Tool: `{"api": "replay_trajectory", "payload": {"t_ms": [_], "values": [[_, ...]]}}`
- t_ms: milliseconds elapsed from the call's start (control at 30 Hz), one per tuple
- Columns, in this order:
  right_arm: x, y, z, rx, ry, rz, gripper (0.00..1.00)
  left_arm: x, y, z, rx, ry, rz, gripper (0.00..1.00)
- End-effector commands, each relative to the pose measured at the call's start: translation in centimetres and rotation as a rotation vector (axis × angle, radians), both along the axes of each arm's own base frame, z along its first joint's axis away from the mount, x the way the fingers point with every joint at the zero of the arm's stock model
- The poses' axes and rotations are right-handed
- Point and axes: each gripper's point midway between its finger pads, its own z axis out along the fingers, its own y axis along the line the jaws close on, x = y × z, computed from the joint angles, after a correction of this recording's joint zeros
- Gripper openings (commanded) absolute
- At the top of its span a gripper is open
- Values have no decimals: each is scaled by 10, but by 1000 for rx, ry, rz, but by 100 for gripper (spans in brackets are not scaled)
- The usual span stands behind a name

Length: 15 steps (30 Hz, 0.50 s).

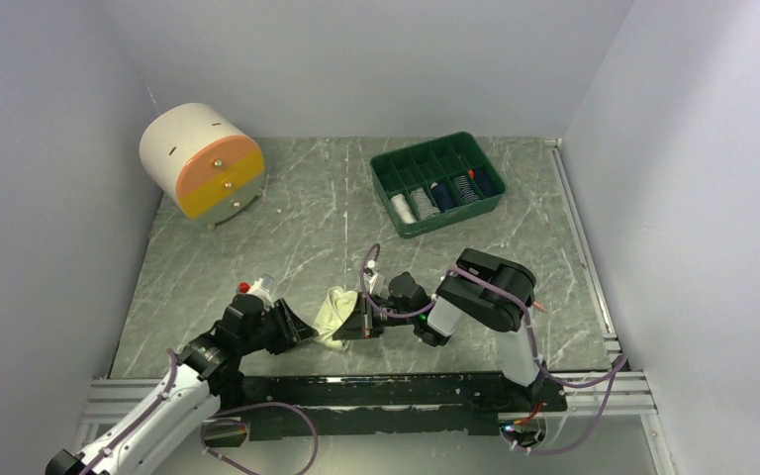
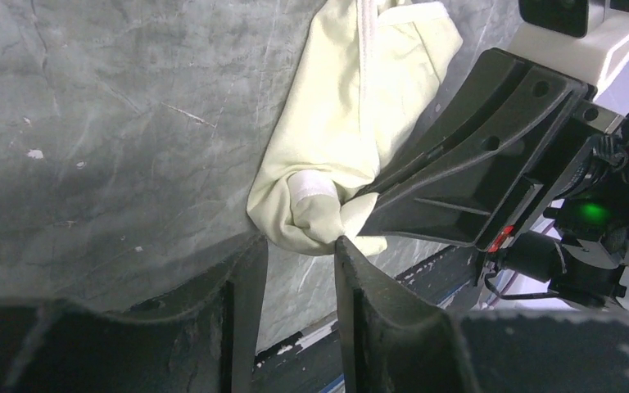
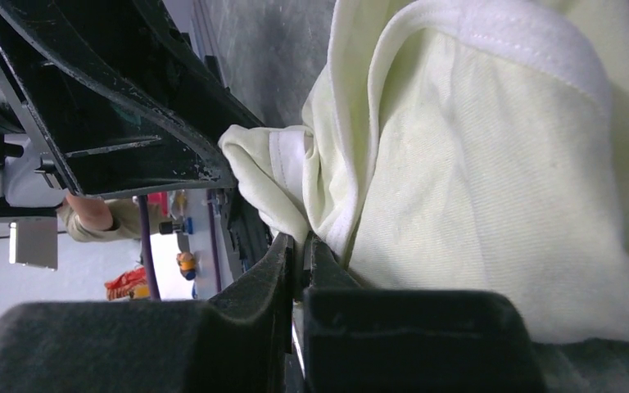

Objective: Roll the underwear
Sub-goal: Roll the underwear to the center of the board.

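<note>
- Rolling underwear point(image 2: 336, 106): edge pinched by right gripper point(image 3: 299, 246).
- Left gripper point(image 2: 300, 246) spread at rolled end; roll should be gripped squarely, kept tight.

Top ext. cam: fixed, high, behind arm bases; faces down/fwd, whole worktop point(image 1: 307, 223), far.
L wrist cam: behind own jaws, low over worktop, v. close.
R wrist cam: same, closer.
Shared by all 3: underwear point(image 1: 334, 309).
L view incl. right gripper point(image 2: 359, 201); R view incl. left gripper point(image 3: 242, 151).

Pale grey walls point(image 1: 356, 59) enclose an evenly lit, grey-green marbled tabletop point(image 1: 307, 228).
</note>
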Motion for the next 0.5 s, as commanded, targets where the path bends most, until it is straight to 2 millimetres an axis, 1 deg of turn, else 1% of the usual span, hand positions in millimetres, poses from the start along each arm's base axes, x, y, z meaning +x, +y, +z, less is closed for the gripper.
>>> {"api": "replay_trajectory", "payload": {"t_ms": [0, 100, 167, 233, 333, 400, 467], "values": [[12, -22, -41, -149, 20, -95, 5, 4, -5, 7, -12, -45, -37, 42], [12, -23, -41, -157, 12, -95, 7, 7, -9, 8, -28, -50, -44, 44], [13, -23, -41, -161, 6, -92, 8, 8, -9, 4, -17, -38, -42, 44], [13, -22, -38, -151, 0, -88, 11, 9, -6, -5, 14, -16, -31, 43], [14, -22, -31, -129, -29, -88, 18, 6, 6, -28, 108, 64, 2, 42], [15, -21, -28, -123, -49, -86, 20, 1, 13, -42, 159, 125, 16, 40], [16, -20, -27, -124, -61, -79, 22, -2, 13, -50, 168, 152, 6, 40]]}}
